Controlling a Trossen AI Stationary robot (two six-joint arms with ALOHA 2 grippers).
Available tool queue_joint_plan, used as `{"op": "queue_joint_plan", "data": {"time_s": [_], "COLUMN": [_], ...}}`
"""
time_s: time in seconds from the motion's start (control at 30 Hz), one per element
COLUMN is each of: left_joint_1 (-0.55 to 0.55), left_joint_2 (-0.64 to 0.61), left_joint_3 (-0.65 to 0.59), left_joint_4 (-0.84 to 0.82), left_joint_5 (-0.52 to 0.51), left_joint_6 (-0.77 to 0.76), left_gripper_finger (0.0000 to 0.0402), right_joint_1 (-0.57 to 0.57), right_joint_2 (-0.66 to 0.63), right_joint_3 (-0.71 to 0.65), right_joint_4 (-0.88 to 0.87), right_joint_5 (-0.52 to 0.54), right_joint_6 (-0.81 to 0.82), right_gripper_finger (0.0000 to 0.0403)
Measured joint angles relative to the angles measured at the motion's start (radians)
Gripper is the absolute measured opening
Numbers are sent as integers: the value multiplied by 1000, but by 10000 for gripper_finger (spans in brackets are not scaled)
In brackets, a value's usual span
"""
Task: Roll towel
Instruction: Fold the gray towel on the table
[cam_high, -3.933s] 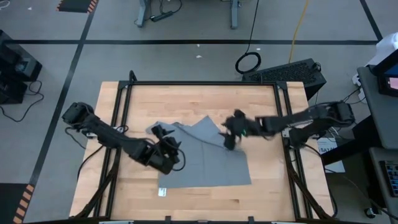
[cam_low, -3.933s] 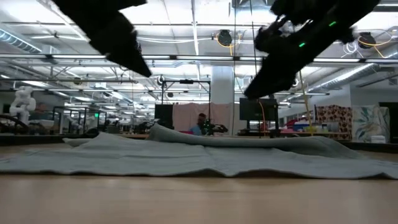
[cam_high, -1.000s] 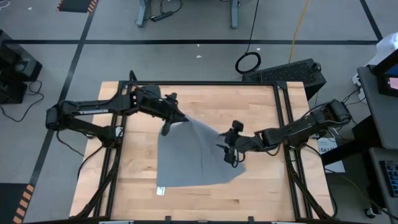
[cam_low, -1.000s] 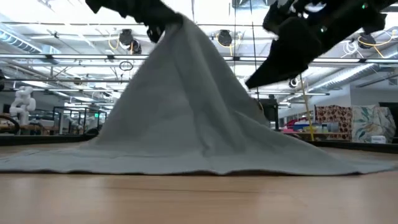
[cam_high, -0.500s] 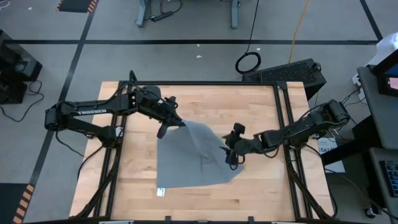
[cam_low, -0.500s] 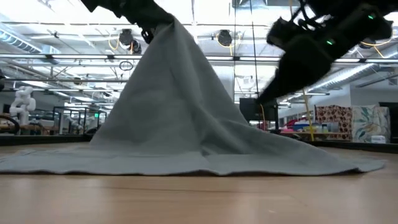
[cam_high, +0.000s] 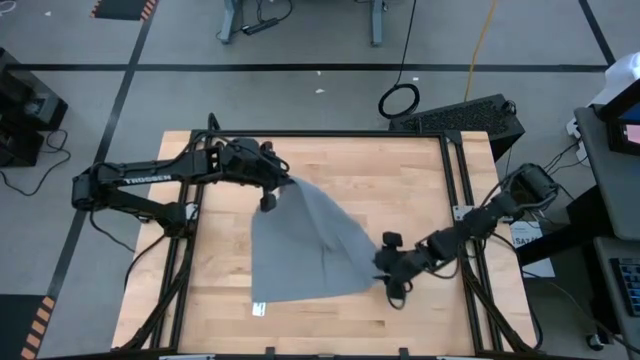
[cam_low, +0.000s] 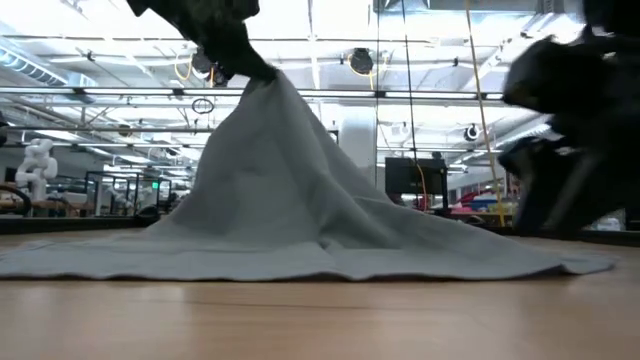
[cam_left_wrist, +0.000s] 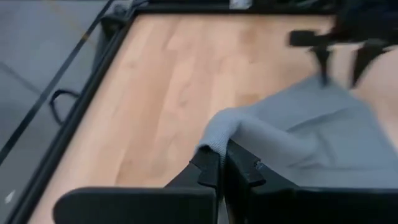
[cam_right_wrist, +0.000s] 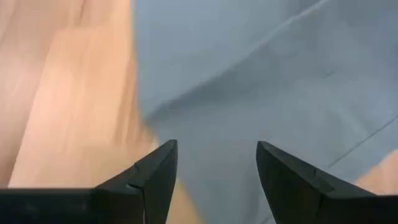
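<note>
- High view: the towel (cam_high: 305, 250) is seen on the middle of the wooden surface (cam_high: 400, 180), toward its near edge. One corner is drawn up toward the far left, so the cloth narrows to a point there, and its long axis runs from that point to the wide near edge lying flat. The left gripper (cam_high: 270, 192) is placed at the raised corner. The right gripper (cam_high: 392, 283) is found at the towel's near right corner, low over the surface.
- Low view: the height, which is lost from above, is shown here. The towel (cam_low: 290, 200) is lifted into a tent, its peak held under the left gripper (cam_low: 245, 65), while its hem is spread flat along the surface (cam_low: 320, 320). The right gripper (cam_low: 560, 190) is seen as a dark shape just beside the right end of the hem.
- Left wrist view: the grip itself is made plain only here. The fingers (cam_left_wrist: 208, 165) are pressed together, pinching a folded corner of the towel (cam_left_wrist: 298, 140).
- Right wrist view: the fingers (cam_right_wrist: 155, 171) are spread wide, nothing is held between them, and the towel (cam_right_wrist: 261, 74) and its edge against the bare surface (cam_right_wrist: 62, 93) are seen beyond them.
</note>
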Motion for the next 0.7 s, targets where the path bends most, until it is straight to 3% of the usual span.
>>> {"op": "queue_joint_plan", "data": {"time_s": [0.27,0.4,0.5,0.7], "left_joint_1": [37,41,42,29], "left_joint_2": [4,4,4,4], "left_joint_3": [0,0,0,0], "left_joint_4": [-8,-4,0,-55], "left_joint_5": [-20,-51,-107,-155], "left_joint_6": [-24,-35,-55,-164], "left_gripper_finger": [13,49,95,201], "right_joint_1": [91,86,87,83], "right_joint_2": [35,57,58,60], "right_joint_3": [0,2,2,2], "right_joint_4": [-170,-178,-177,-179], "right_joint_5": [179,180,167,147], "right_joint_6": [131,165,183,199], "right_gripper_finger": [210,193,148,21]}}
